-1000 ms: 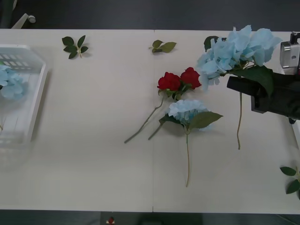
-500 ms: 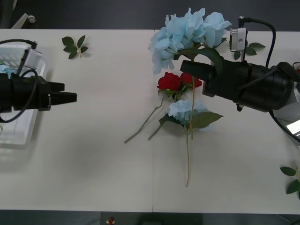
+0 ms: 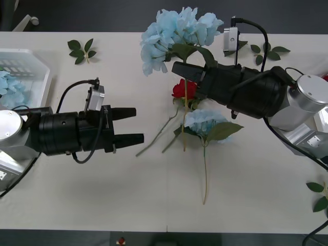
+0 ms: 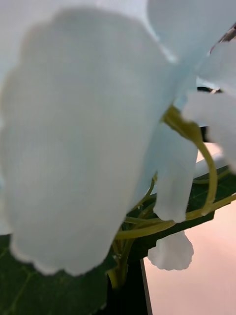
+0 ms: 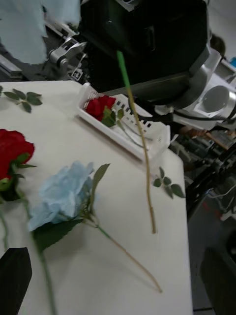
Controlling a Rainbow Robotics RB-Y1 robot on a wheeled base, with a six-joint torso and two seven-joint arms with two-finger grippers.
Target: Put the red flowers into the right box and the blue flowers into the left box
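Observation:
My right gripper is shut on the stem of a blue flower, held above the table's far middle. Its long stem hangs down, and its pale petals crowd the right wrist view. My left gripper is open, level with the table and left of the hanging stem. Two red flowers and another blue flower lie under the right arm. The left box at the far left holds a blue flower. The right box holds a red flower.
Loose green leaf sprigs lie at the far left, far right and near right edge. The black right forearm spans the table's right half. The near half of the table is open surface.
My right gripper has carried the blue flower leftward, from the far right to the table's middle. My left arm has come in from the left and reached toward the centre.

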